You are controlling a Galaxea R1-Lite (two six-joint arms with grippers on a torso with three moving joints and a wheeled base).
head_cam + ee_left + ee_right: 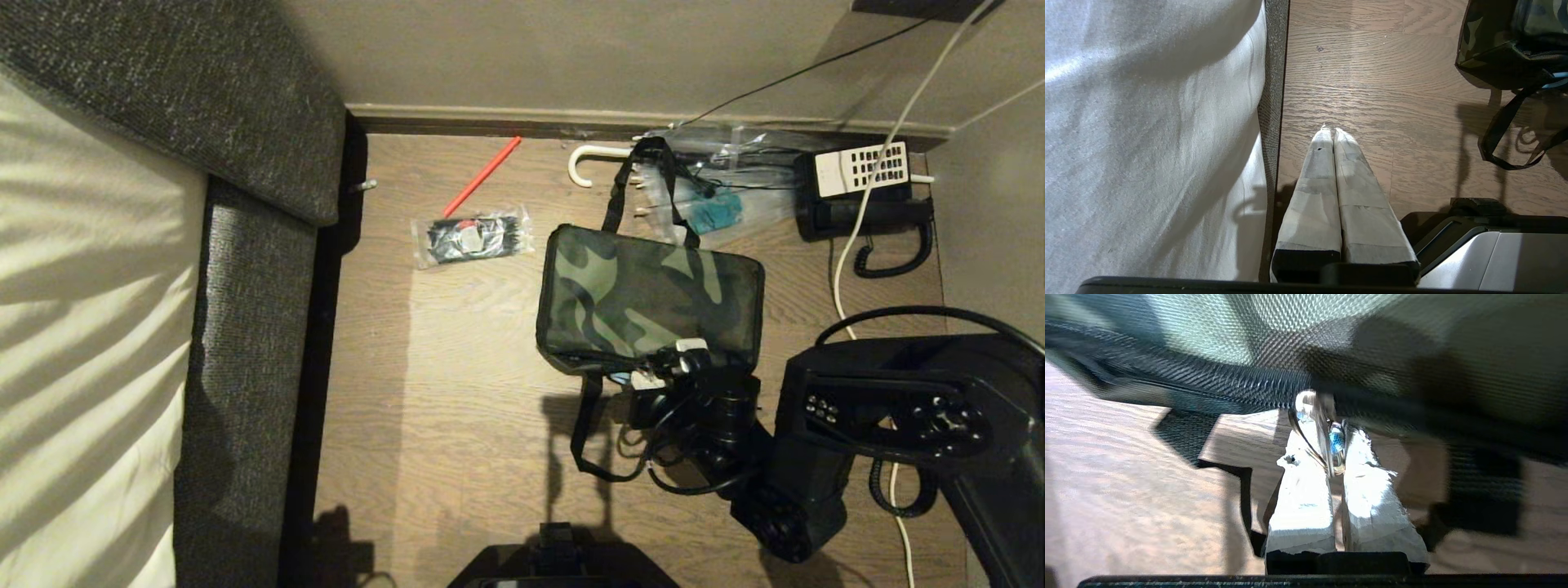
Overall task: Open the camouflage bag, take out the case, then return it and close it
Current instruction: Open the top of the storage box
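One bed with pale sheets and a grey fabric frame fills the left of the scene; a wooden floor lies to its right. One camouflage bag lies flat on the floor, right of centre, zipped closed, with one black strap trailing toward the far wall and a second strap looping toward the near side. The case is this bag. One right hand sits at the bag's near edge, its two taped fingers closed on one small metal zipper pull with a blue bead. One left hand hangs near the bed frame at the near left, its two taped fingers pressed together on nothing. At the far right stands one black telephone with a white keypad, beside one clear plastic wrapping holding an umbrella with a white hooked handle. Left of the bag lies one clear packet of black items, and beyond it one red pen.
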